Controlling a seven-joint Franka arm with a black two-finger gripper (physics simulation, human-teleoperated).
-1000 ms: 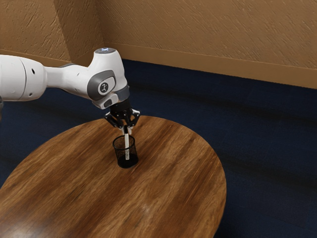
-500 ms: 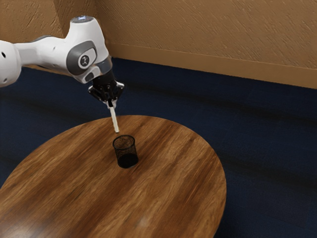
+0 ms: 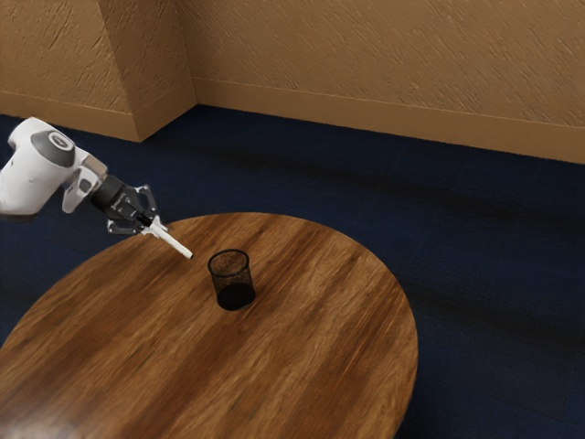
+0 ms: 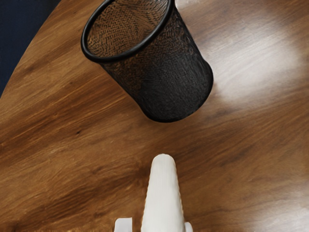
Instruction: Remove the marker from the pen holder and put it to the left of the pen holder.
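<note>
The slim white marker was out of the round black mesh pen holder, gripped aslant in the black pincer. Only placing it on the brown wooden table, left of the holder, remained.

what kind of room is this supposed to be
Probably a plain carpeted office or study, rendered in simulation: a round wooden table, a black mesh pen holder, dark blue carpet.

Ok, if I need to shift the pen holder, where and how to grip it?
Likely best at the rim, from above, one finger inside, one outside: the pen holder stands upright, mouth open and empty. Free the end effector of the marker first.
</note>
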